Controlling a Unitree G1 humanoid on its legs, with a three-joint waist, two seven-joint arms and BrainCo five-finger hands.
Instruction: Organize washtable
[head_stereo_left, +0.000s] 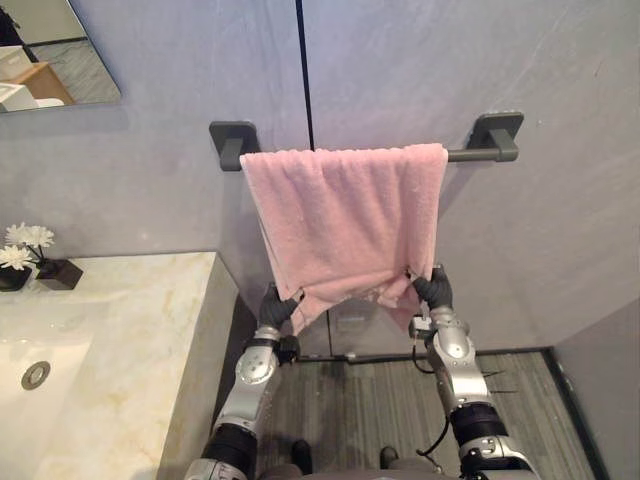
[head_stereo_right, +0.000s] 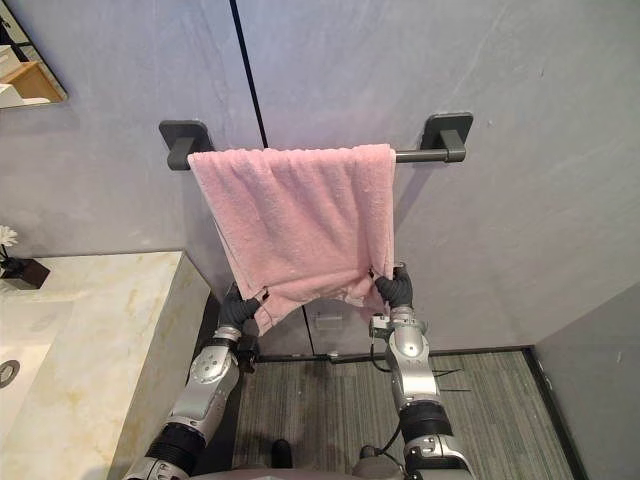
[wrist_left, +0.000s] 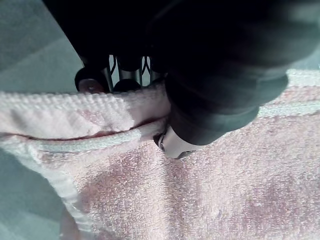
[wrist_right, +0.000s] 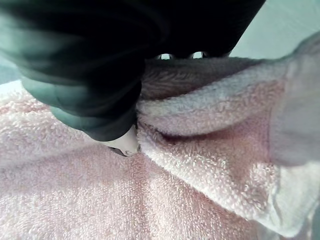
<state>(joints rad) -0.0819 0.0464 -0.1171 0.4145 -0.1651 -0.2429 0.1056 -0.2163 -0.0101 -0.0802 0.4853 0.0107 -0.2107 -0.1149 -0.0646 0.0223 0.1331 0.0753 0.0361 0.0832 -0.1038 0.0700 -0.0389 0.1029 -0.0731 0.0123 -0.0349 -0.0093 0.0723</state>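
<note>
The pink towel (head_stereo_left: 345, 215) hangs folded over the dark rail (head_stereo_left: 470, 154) on the grey wall (head_stereo_left: 520, 60), bunched toward the rail's left end so that a bare stretch shows at the right. The robot's left hand (head_stereo_left: 276, 309) pinches the towel's lower left corner and its right hand (head_stereo_left: 433, 290) pinches the lower right corner. Each wrist view shows a thumb pressed onto the hem with the fingers curled behind the cloth.

The step in hand looks like straightening the hung towel: the bottom edge arches up in the middle and the left side sags lower than the right. The next move probably calls for an even downward and outward tug at both corners, gentle enough not to drag the towel off the rail, followed by letting go.

To the left lies the pale marble surface (head_stereo_left: 140, 330) with its sunken sink (head_stereo_left: 50, 340), a drain (head_stereo_left: 36, 375) and white flowers (head_stereo_left: 25, 240) in a dark pot. A mirror (head_stereo_left: 50, 50) hangs above, and the floor (head_stereo_left: 350, 410) is grey planks.
</note>
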